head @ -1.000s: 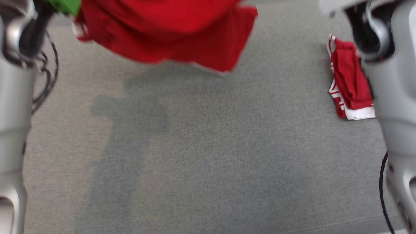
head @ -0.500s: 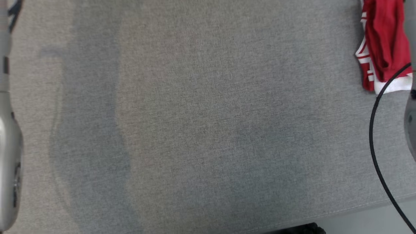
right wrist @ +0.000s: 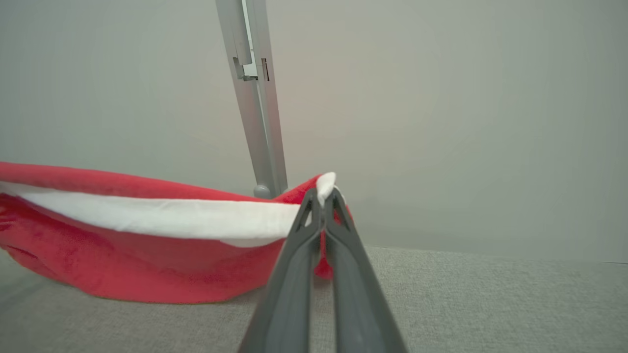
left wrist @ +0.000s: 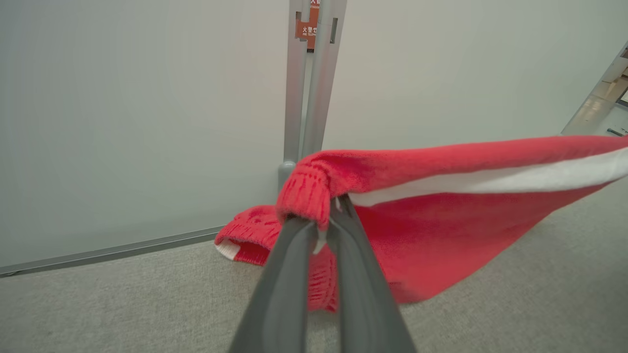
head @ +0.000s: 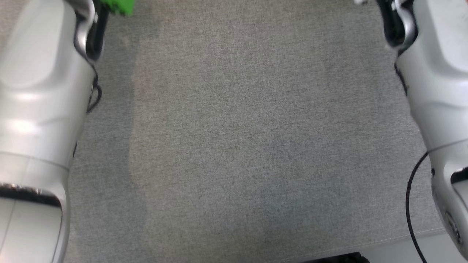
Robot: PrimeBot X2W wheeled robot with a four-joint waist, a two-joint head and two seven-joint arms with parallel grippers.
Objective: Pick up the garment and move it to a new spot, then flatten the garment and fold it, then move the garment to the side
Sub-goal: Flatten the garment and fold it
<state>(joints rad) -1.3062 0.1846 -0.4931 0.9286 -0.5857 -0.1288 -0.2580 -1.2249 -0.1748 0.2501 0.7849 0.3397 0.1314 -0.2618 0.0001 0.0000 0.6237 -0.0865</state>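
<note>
Honestly, the red knitted white-banded garment (left wrist: 441,230), sagging onto the grey woven surface (left wrist: 122,304), is clamped only at its corners by the left gripper (left wrist: 326,223) and right gripper (right wrist: 324,196), so it could be tugged loose if stretched tauter.

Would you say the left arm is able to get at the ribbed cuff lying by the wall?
Probably not yet: the left gripper is shut on the garment, though nothing blocks the cuff.

Count: one red garment (left wrist: 441,230); two claws, left claw (left wrist: 327,215), right claw (right wrist: 324,196); one grey post (left wrist: 296,98) behind that garment.
</note>
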